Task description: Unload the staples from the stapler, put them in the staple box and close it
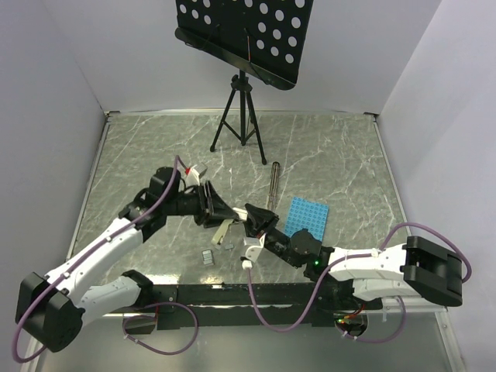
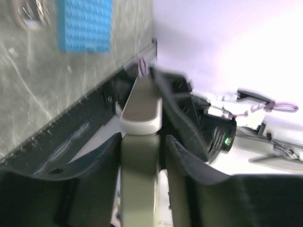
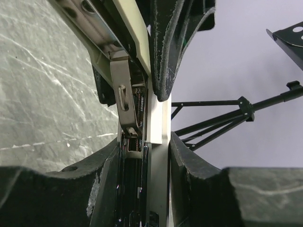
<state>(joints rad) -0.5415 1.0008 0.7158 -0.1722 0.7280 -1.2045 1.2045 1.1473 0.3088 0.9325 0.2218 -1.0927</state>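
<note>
Cream-and-silver metal, the stapler (image 1: 223, 231) is hinged open, raised above the middle of the tabletop (image 1: 147, 155); the left fingers (image 2: 187, 165) grip its cream arm; the right fingers (image 3: 189, 179) clamp its bare steel arm with the spring; grey-green marbled surface; pale walls (image 1: 46, 77); black tripod (image 1: 242, 116) behind.

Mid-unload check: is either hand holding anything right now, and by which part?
Both hold the stapler. The left hand clamps its cream arm behind the rounded tip, and the right hand grips its silvery metal arm.
</note>
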